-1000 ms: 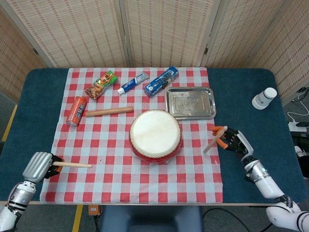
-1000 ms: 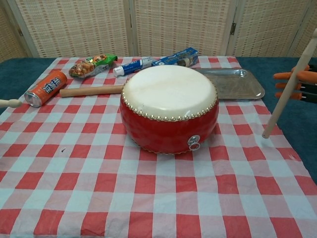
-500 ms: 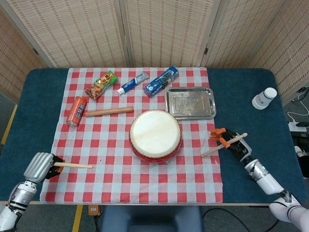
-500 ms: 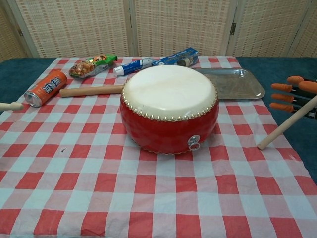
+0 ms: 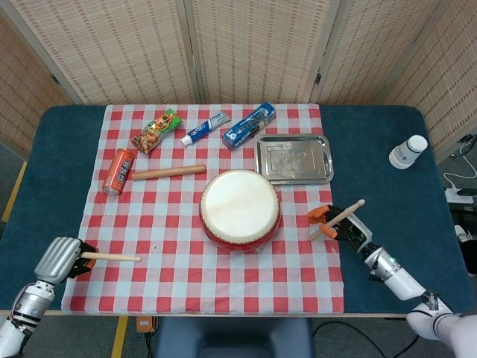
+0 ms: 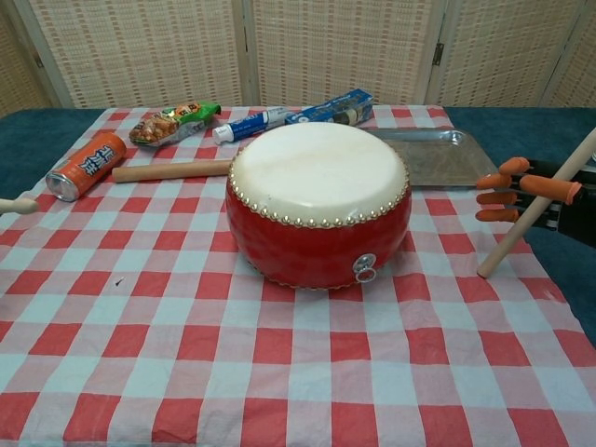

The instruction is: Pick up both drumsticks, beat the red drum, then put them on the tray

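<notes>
The red drum (image 5: 240, 208) (image 6: 318, 206) with a cream skin stands in the middle of the checked cloth. My right hand (image 5: 340, 224) (image 6: 529, 191), with orange fingertips, grips a wooden drumstick (image 5: 337, 219) (image 6: 533, 209) just right of the drum, its blunt end slanting down toward the cloth. At the near left edge my left hand (image 5: 61, 257) holds the other drumstick (image 5: 112, 256) (image 6: 17, 205) level, pointing right. The chest view shows only that stick's tip, not the left hand. The steel tray (image 5: 294, 158) (image 6: 438, 155) lies behind the drum to the right.
Behind and left of the drum lie a wooden rolling pin (image 5: 168, 172), an orange can (image 5: 118, 171) on its side, a snack packet (image 5: 157, 130), a toothpaste tube (image 5: 205, 128) and a blue box (image 5: 249, 125). A white cup (image 5: 408, 151) stands on the blue table at far right.
My right hand has moved left, closer to the drum, and the drumstick in it has tilted steeper again. The left hand and its stick have barely moved.
</notes>
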Robot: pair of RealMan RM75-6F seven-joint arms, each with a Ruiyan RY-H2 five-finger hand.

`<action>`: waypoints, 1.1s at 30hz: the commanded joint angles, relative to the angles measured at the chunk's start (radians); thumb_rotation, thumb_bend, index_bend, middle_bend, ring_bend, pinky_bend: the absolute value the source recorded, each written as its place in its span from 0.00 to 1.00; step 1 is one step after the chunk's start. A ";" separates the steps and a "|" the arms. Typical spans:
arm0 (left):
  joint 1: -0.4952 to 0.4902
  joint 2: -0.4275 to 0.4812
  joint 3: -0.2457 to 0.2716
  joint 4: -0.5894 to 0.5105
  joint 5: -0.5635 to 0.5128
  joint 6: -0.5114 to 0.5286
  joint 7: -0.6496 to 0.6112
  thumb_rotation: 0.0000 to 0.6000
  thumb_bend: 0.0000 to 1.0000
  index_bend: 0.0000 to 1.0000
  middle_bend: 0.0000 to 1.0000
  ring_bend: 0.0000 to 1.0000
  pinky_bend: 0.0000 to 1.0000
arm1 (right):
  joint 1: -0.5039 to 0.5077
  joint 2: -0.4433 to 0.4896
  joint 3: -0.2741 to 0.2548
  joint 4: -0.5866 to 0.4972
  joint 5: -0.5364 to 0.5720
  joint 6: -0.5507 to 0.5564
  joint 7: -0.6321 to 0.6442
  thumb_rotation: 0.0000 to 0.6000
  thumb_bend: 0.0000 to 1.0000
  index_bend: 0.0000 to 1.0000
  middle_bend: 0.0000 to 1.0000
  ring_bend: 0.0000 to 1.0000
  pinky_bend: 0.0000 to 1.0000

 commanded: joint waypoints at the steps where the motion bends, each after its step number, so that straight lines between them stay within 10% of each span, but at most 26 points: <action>1: 0.001 0.000 0.001 0.002 0.001 0.001 -0.003 1.00 0.83 1.00 1.00 1.00 1.00 | 0.012 -0.010 -0.002 -0.021 0.015 -0.022 -0.042 1.00 0.05 0.51 0.41 0.33 0.32; 33: 0.002 -0.017 0.016 0.043 0.018 -0.001 -0.054 1.00 0.82 1.00 1.00 1.00 1.00 | 0.043 -0.080 -0.005 -0.075 0.088 -0.134 -0.297 1.00 0.00 0.94 0.73 0.63 0.51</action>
